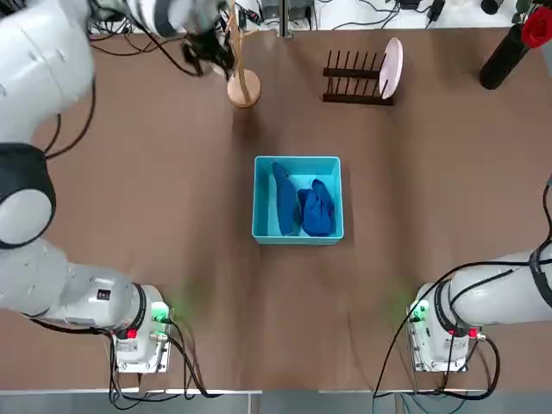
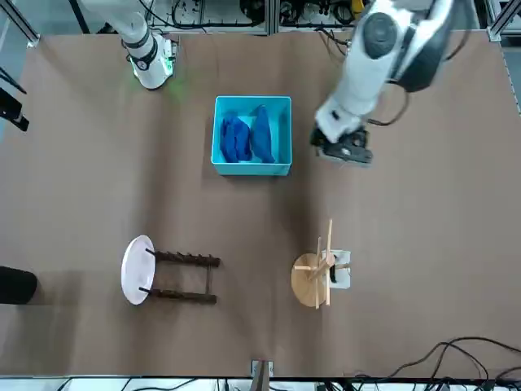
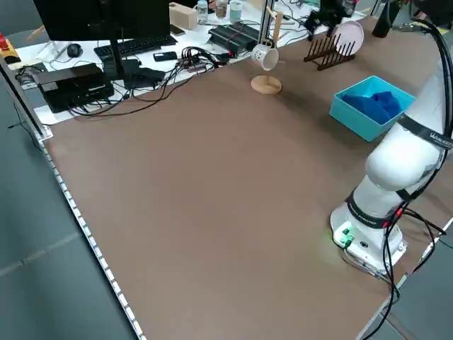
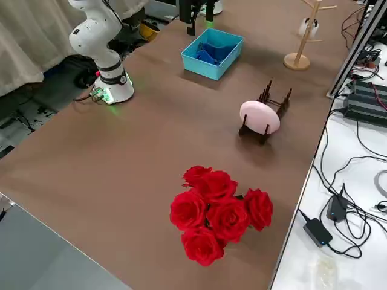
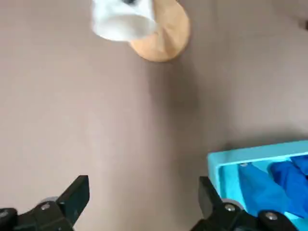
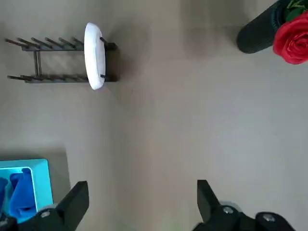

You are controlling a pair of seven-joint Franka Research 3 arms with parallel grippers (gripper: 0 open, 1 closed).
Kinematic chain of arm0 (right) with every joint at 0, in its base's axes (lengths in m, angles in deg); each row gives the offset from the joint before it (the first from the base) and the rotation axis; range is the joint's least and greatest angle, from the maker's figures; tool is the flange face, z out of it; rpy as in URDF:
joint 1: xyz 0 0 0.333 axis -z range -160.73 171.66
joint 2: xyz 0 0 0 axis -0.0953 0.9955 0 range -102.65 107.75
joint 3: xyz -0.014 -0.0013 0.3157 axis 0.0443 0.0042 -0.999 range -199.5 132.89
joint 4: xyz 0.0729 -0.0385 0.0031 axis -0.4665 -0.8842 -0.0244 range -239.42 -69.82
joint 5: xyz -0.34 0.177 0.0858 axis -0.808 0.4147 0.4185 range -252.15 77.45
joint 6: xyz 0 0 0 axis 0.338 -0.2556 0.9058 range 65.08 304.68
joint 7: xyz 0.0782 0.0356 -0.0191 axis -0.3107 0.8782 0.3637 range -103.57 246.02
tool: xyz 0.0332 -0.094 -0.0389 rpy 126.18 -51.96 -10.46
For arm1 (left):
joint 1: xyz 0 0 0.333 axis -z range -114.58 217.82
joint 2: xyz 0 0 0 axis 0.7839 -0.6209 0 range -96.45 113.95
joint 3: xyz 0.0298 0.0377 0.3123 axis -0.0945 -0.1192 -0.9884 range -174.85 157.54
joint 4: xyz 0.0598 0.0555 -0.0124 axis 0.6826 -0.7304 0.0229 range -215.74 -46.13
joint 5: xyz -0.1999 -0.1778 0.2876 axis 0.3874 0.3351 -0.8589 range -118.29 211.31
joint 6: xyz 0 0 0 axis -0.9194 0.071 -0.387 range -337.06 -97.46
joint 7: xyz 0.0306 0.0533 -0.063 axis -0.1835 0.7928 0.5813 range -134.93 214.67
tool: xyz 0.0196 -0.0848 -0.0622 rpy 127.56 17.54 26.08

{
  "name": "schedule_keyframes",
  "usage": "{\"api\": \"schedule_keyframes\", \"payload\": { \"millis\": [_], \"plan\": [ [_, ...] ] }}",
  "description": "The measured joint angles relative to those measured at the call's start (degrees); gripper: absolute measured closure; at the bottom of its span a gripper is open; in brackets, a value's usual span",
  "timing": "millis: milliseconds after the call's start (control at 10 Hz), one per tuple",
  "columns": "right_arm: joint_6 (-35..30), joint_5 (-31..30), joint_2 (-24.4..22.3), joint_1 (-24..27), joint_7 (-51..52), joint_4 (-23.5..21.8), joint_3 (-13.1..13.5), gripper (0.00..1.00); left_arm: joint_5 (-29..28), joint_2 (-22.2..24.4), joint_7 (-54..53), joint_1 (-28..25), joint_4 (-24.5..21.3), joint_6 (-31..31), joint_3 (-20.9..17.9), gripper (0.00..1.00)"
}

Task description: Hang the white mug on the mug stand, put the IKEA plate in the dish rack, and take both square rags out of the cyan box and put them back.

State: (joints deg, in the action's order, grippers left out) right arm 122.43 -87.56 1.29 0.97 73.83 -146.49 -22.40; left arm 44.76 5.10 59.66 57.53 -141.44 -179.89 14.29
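Note:
The white mug hangs on a peg of the mug stand at the table's far side, left of centre. My left gripper hovers open and empty high over the table, well short of the stand. The IKEA plate stands on edge at the right end of the dish rack. Both square rags lie in the cyan box at mid-table. My right gripper is open and empty, high over the table's right half.
A dark vase of red roses stands at the far right corner. Cables and equipment line the table's far edge. Both arm bases sit at the near edge.

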Motion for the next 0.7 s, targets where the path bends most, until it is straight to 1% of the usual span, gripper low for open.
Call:
{"api": "schedule_keyframes", "payload": {
  "millis": [200,300,600,700],
  "plan": [
    [0.2,0.0,0.2,-0.3,0.0,-0.1,0.0,0.00,0.0,0.4,-5.8,0.0,5.4,5.4,-7.0,0.00],
    [0.5,0.0,0.2,-0.4,0.0,-0.1,0.0,0.00,0.0,1.4,-7.3,0.0,6.7,6.5,-10.2,0.00],
    [0.5,0.0,0.2,-0.6,0.0,0.0,0.0,0.00,0.1,4.4,-13.3,2.2,7.5,6.8,-19.5,0.00],
    [0.5,0.0,0.2,-0.6,0.0,0.0,0.1,0.00,0.1,4.9,-15.2,1.8,7.5,6.9,-20.5,0.00]
  ]
}}
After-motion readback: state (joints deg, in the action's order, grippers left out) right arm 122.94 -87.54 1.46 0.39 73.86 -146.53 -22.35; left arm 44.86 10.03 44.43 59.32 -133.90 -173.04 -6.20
